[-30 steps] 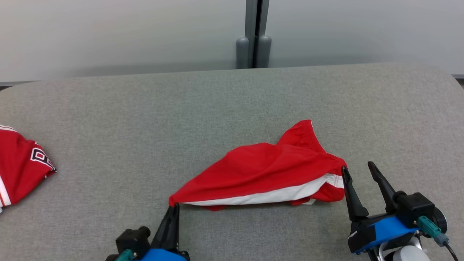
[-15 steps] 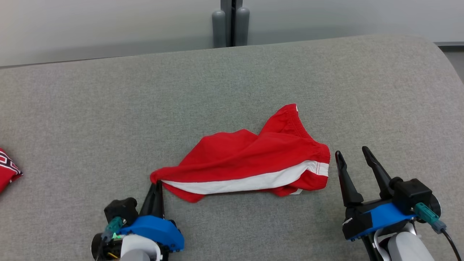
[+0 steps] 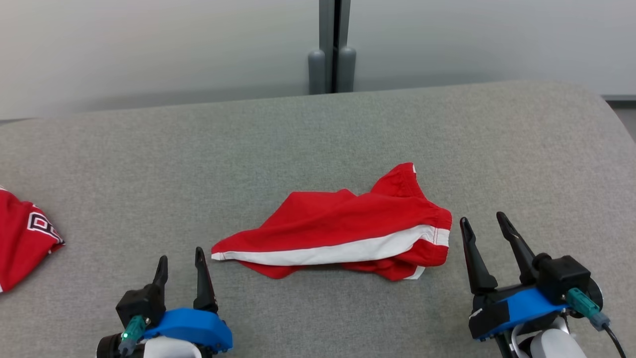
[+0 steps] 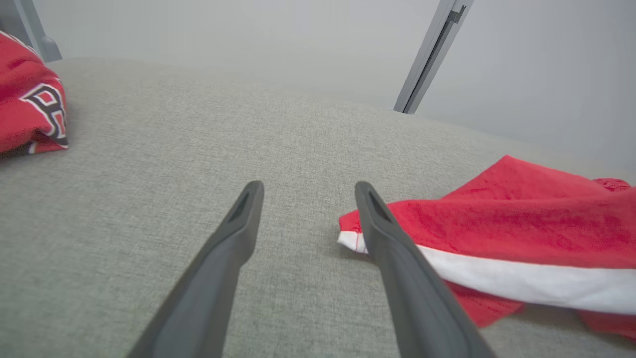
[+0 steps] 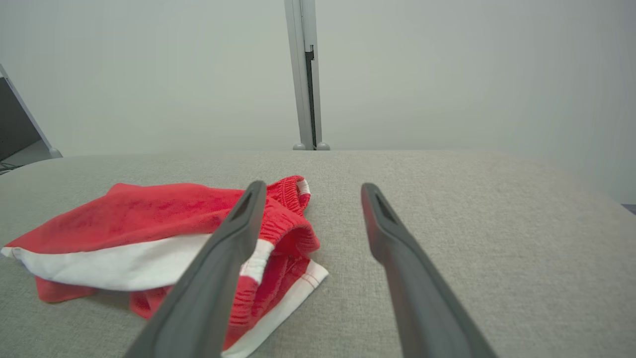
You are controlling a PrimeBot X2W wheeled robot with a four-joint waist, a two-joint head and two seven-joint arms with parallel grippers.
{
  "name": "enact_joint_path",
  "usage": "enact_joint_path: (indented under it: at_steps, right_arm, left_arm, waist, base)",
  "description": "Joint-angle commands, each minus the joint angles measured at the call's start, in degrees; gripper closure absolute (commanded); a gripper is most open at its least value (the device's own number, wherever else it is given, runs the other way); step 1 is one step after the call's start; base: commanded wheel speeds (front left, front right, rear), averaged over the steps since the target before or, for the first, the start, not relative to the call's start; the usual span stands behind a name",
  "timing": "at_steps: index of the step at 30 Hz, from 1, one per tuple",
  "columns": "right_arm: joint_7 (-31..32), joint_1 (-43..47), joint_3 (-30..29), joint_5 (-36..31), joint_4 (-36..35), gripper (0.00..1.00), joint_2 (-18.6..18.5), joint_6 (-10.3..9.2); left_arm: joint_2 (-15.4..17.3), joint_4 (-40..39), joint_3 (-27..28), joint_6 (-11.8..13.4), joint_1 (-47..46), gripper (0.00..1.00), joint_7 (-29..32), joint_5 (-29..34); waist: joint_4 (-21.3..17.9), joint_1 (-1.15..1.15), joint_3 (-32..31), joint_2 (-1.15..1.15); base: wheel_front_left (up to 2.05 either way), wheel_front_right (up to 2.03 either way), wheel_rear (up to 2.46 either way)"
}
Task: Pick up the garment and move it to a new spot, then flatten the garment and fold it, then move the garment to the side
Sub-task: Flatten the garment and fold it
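Note:
The garment (image 3: 348,226) is a pair of red shorts with a white side stripe, lying crumpled on the grey padded table (image 3: 298,129). Its pointed left corner rests on the cloth surface just right of my left gripper (image 3: 180,253), which stands open with nothing between its fingers. In the left wrist view the garment (image 4: 507,238) lies beside the right finger of my left gripper (image 4: 308,186). My right gripper (image 3: 481,219) is open just right of the waistband end, apart from it. In the right wrist view the garment (image 5: 149,223) sits left of my right gripper (image 5: 312,185).
A second red garment with black-and-white lettering (image 3: 22,238) lies at the table's left edge, also visible as a red garment (image 4: 27,104) in the left wrist view. A grey post (image 3: 332,47) stands behind the table against a pale wall.
My left gripper has opened and let go of the garment's corner, which now lies flat on the table. The head camera has shifted. The right gripper stays open beside the waistband.

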Motion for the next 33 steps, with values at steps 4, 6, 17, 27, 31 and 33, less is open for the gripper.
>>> enact_joint_path:
  at_steps: [4,6,17,27,31,33]
  right_arm:
    - [-0.2,2.1,-0.2,-1.1,-0.9,0.00,0.5,0.01]
    - [-0.2,3.1,-0.6,-1.4,-0.6,0.00,0.7,0.01]
    - [-0.2,5.6,1.0,-2.2,2.3,0.00,1.0,0.01]
    - [-0.2,2.1,0.2,3.1,7.2,0.00,1.0,0.01]
    - [-0.2,0.6,-0.1,4.2,8.5,0.00,1.0,0.01]
    - [-0.2,-0.1,0.0,5.2,9.3,0.00,1.0,0.01]
  left_arm:
    - [0.0,-5.9,0.6,1.7,4.1,0.00,-0.2,5.9]
    - [0.0,-7.7,0.3,2.3,6.4,0.00,-0.1,8.6]
    - [0.0,-6.4,0.2,1.7,9.5,0.00,-0.2,11.2]
    - [0.0,-6.6,-1.7,1.7,7.6,0.00,-0.2,10.5]
    - [0.0,-6.2,-2.1,1.9,7.1,0.00,-0.2,10.5]
    - [0.0,-6.1,-2.1,1.9,6.7,0.00,-0.2,10.5]
  waist:
    - [0.9,0.00,-2.8,0.00]
    - [1.3,0.00,-4.6,0.00]
    - [2.1,0.00,-6.6,0.00]
    - [3.9,0.00,-3.9,0.00]
    - [4.6,0.00,-2.7,0.00]
    - [4.9,0.00,-2.1,0.00]
  base:
    - [0.00,0.00,0.00]
    - [0.00,0.00,0.00]
    - [0.00,0.00,0.00]
    - [0.00,0.00,0.00]
    - [0.00,0.00,0.00]
    - [0.00,0.00,0.00]
